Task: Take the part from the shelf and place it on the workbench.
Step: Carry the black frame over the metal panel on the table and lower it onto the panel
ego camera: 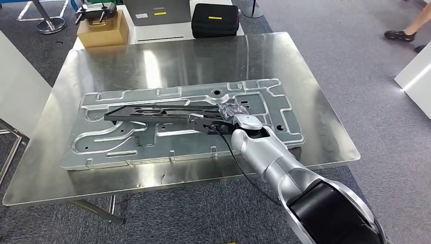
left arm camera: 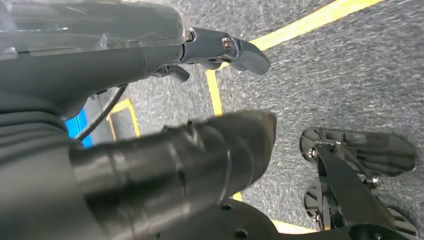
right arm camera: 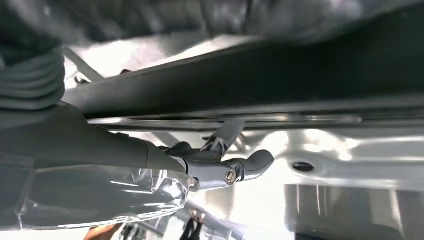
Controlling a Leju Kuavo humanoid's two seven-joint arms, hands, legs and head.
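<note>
The part [ego camera: 152,114], a long flat black metal frame with cut-outs, lies across the big stamped silver panel [ego camera: 127,142], running from near its left end to my right hand [ego camera: 231,113] at the part's right end. It looks stiff and thin-edged, probably not heavy but long enough to lever and swing if held only at one end; I judge the painted surface smooth and liable to slide on the panel. The end I am at, where the frame narrows, seems the sensible place to take it, fingers wrapped over the edge.

My right hand sits over that end; in the right wrist view my fingers [right arm camera: 240,167] curl beneath the dark bar of the part [right arm camera: 280,75], but I cannot tell whether they actually clamp it or merely lie against it. My left hand [left arm camera: 165,125] hangs over the carpet floor [left arm camera: 350,75] with its yellow line, fingers apart and holding nothing.

The panel rests on the shiny steel tabletop [ego camera: 315,91]. Beyond it stand a cardboard box [ego camera: 101,30] and a black case [ego camera: 215,20].
</note>
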